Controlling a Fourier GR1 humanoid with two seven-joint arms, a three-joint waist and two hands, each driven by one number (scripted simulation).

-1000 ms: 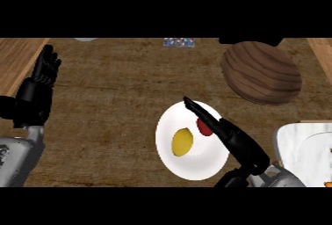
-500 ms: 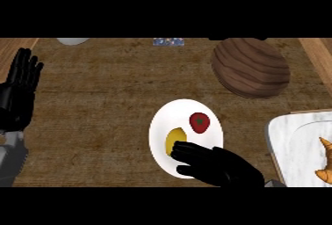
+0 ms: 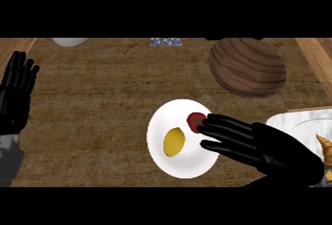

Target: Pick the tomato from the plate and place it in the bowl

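A small red tomato (image 3: 195, 121) lies on the right part of a white plate (image 3: 170, 110), next to a yellow lemon (image 3: 174, 142). My right hand (image 3: 266, 147) comes in from the lower right, open, its straight fingertips (image 3: 209, 124) touching the tomato's right side. The brown wooden bowl (image 3: 247, 66) stands beyond the plate at the upper right. My left hand (image 3: 16, 93) rests open, fingers up, at the left edge.
A white tray (image 3: 292, 122) with an orange item (image 3: 325, 146) sits at the right edge, partly behind my right hand. A white object (image 3: 69, 41) and a small blue patterned item (image 3: 165, 41) lie at the counter's far edge.
My right hand has swung across the plate from its lower part to its right side, fingertips now at the tomato. The view shifted slightly; tomato and lemon stayed on the plate.
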